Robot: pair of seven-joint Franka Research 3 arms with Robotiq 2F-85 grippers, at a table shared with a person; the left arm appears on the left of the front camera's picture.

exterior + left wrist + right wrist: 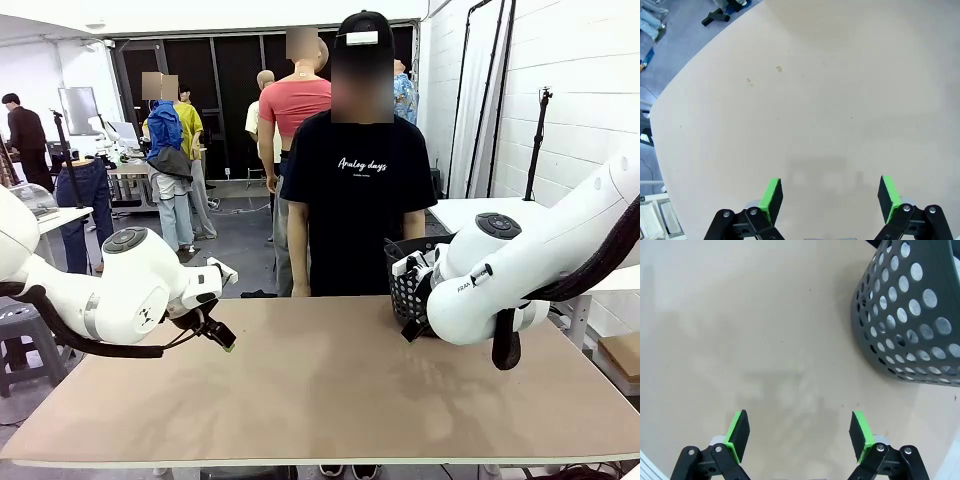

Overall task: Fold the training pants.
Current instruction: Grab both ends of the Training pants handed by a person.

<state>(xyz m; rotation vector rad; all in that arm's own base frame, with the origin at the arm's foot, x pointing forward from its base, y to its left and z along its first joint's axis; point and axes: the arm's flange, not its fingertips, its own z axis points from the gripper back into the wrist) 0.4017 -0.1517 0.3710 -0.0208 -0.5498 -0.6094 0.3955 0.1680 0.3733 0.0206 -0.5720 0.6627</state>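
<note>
The training pants are out of view. My left gripper (218,333) hangs open just above the left part of the table (320,400). In the left wrist view, the left gripper (830,194) spreads its green pads (772,196) wide over bare tabletop (805,90) with nothing between them. My right gripper (799,434) also stands open over bare tabletop, holding nothing, with a grey perforated basket (912,315) close by at its upper right.
A black mesh basket (398,262) stands at the table's far right, just behind my right arm (500,275). A person in a black T-shirt (355,200) stands at the far edge, arms down. The floor (675,40) shows past the table's left edge.
</note>
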